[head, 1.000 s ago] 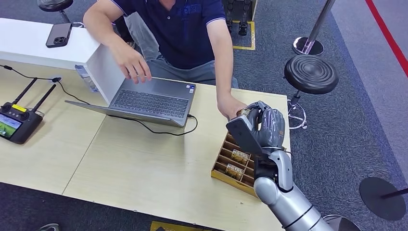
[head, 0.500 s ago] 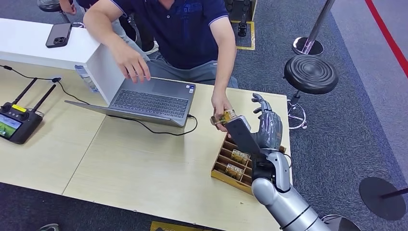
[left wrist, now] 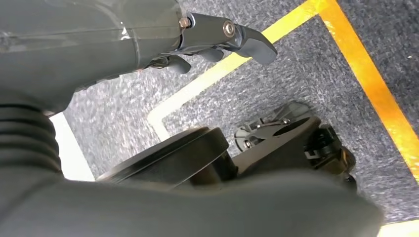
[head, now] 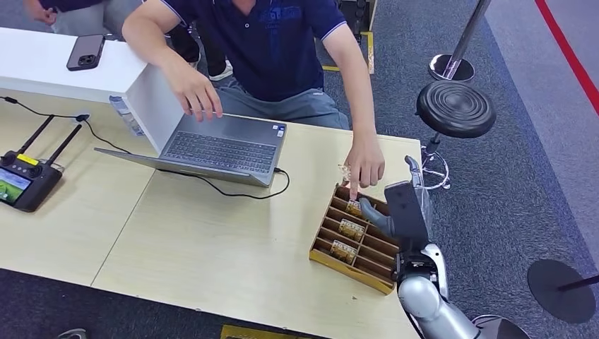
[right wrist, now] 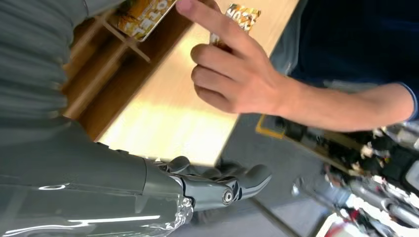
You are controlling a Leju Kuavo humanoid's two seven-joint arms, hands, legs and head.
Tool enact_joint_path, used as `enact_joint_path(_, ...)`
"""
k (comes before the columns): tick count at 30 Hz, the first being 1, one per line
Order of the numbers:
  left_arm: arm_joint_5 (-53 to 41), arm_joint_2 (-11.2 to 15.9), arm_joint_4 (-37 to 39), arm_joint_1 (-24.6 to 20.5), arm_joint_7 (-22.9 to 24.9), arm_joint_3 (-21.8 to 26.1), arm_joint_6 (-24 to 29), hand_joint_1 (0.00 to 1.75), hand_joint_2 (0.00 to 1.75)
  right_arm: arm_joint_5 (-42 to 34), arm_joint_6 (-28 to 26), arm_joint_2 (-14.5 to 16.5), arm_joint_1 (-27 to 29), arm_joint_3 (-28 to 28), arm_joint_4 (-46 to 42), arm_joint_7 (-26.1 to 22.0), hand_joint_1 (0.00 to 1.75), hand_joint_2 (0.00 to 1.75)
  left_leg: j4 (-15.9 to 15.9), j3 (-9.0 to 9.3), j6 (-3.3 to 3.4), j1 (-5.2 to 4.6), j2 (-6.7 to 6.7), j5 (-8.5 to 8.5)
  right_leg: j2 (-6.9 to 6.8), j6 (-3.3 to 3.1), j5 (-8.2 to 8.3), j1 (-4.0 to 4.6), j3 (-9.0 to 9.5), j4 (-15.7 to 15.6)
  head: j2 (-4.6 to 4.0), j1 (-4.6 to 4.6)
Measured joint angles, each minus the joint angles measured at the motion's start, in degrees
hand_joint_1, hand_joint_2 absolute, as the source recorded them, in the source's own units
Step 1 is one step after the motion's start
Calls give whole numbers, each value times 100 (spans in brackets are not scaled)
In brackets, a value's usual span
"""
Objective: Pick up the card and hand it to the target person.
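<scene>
A person in a dark blue shirt sits across the table, and the person's hand [head: 366,164] pinches the small orange-printed card [head: 345,171] just above the far edge of the wooden compartment tray [head: 346,267]. The right wrist view has that card [right wrist: 240,12] between the person's fingers [right wrist: 232,74]. My right hand [head: 397,205] hovers over the tray's far right corner, fingers apart and holding nothing, a little to the right of the person's hand. My left hand [left wrist: 217,42] hangs over the carpet with its fingers loose and nothing in it.
Three more cards [head: 351,228] lie in the tray's compartments. An open laptop [head: 219,145] with its cable sits mid-table. A remote controller [head: 21,180] is at the left, with a white box and phone [head: 85,51] behind it. A black stool [head: 455,107] stands past the table's right end.
The person took the card from my raised right hand and carried it toward the tray's far edge. My right hand let go, opened, and dropped lower to the right.
</scene>
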Motion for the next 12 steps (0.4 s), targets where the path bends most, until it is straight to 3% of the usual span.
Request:
enact_joint_path(6, 54, 31, 4, 92, -43, 102, 15, 0, 0, -712, 216, -328, 422, -290, -560, -295, 0, 175, 0, -6, 0, -1, 10, 0, 13, 0, 1, -1, -8, 0, 0, 2)
enact_joint_path(12, 235, 50, 9, 164, -109, 173, 16, 0, 0, -2511, 1009, -603, 1030, -650, -1040, -1081, 0, 175, 0, -9, 0, -1, -1, 0, -2, 0, 0, 0, -8, 0, 0, 1)
